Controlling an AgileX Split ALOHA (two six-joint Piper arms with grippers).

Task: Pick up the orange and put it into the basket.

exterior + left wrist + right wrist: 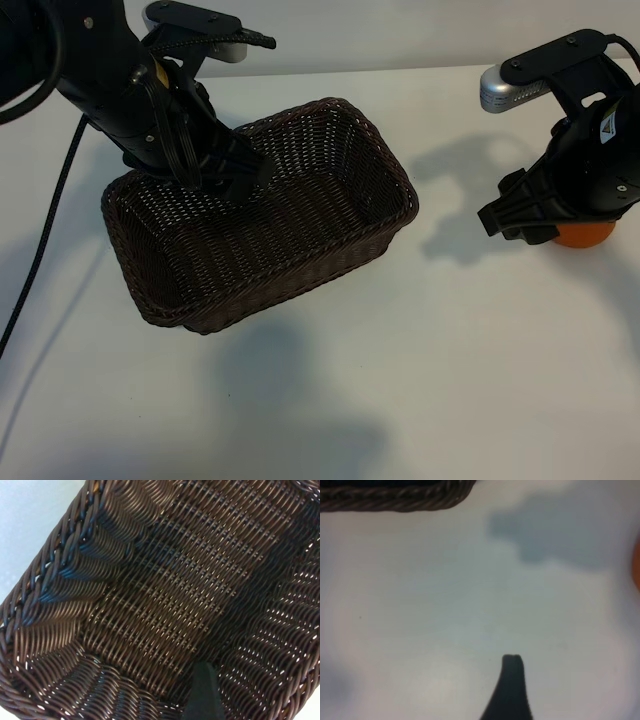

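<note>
Fingers, right gripper (535, 228): spread wide and holding nothing; one dark fingertip (512, 680) shows over bare table in the right wrist view, with no fruit between the pads.
Fingers, left gripper (235, 180): also parted wide and empty; one fingertip (202, 690) shows against the woven floor in the left wrist view.
Orange (585, 234): rests on the white table (400, 380), at the right side of the exterior view, largely covered by the right gripper; only a sliver shows at the edge of the right wrist view, so the fingers appear to hover above and to one side of it rather than around it.
Right arm placement: well above the fruit, judged to be lining up a grasp; a small sideways correction looks necessary before closing.
Basket (395, 165): sits well apart from the orange, level on the table.
Left arm placement: hovers above the basket, probably to steady or present it for the drop.
Task status: orange not yet lifted; basket empty.
</note>
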